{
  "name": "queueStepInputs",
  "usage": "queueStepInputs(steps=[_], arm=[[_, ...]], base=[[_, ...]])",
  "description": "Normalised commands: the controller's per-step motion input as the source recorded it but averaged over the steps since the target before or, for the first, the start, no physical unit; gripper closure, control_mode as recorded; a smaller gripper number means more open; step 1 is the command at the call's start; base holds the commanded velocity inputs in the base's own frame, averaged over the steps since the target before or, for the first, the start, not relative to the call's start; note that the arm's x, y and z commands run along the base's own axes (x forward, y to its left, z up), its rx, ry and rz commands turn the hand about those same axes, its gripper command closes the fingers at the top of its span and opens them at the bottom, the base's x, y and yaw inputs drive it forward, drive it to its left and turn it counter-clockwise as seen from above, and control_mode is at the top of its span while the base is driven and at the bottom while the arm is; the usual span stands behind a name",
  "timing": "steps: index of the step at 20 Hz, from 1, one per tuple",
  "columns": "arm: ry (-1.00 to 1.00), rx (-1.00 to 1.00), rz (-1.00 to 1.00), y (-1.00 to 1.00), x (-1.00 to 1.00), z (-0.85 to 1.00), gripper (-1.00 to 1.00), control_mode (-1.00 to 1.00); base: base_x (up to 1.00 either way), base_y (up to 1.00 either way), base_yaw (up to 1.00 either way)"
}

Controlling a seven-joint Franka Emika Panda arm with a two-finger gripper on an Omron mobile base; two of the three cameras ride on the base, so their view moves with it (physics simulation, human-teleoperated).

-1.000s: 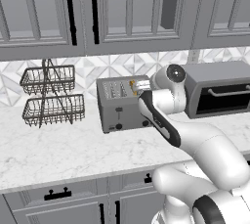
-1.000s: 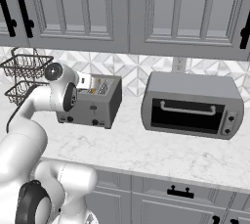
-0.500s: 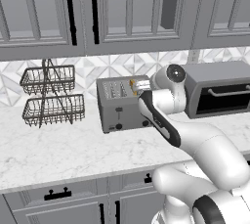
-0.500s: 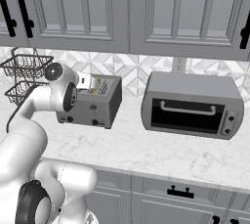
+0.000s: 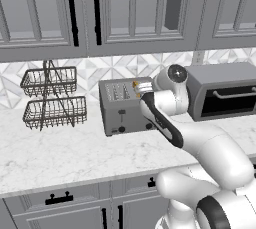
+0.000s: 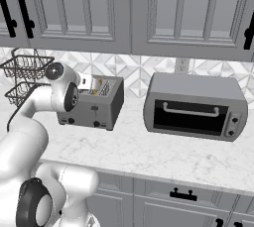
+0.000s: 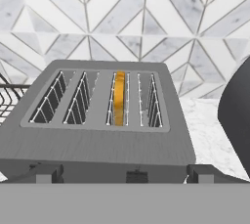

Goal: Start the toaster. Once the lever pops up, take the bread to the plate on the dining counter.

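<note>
Toaster (image 5: 122,107) sits on the marble desk (image 5: 60,153) against the backsplash, between the wire baskets (image 5: 52,98) and the toaster oven (image 6: 196,107). From my hand camera I'm looking down onto its top from the front side. The bread (image 7: 119,98) stands on edge in the third slot from the left in that view, a thin golden slice whose long axis runs front to back along the slot, away from the camera.

The gripper (image 5: 141,89) is at the toaster's top on the oven side, just above the slots in the left base view. My fingers show at the toaster's top in the left base view and the tips sit apart at the bottom corners of the hand view, so they are spread. Nothing appears to be held.

The relation I care about: the bread lies ahead of and below the fingers, slightly left of centre in the hand view. The front levers (image 7: 46,173) sit lower still, at the very bottom of that view. I judge the bread still seated low, so the lever step comes first. That means coming back toward the front face and down, not forward over the slots.
</note>
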Motion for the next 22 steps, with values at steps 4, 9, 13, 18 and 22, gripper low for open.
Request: queueStepInputs(steps=[4, 9, 13, 18, 22], arm=[[0.02, 0.00, 0.00, 0.05, 0.11, -0.04, -1.00, -1.00], [0.04, 0.00, 0.00, 0.02, 0.25, -0.38, -1.00, -1.00], [0.00, 0.00, 0.00, 0.00, 0.03, -0.49, -1.00, -1.00], [0.00, 0.00, 0.00, 0.00, 0.17, -0.14, -1.00, -1.00], [0.00, 0.00, 0.00, 0.00, 0.37, 0.02, -1.00, -1.00]], base=[[0.00, 0.00, 0.00], [0.00, 0.00, 0.00], [0.00, 0.00, 0.00], [0.00, 0.00, 0.00], [0.00, 0.00, 0.00]])
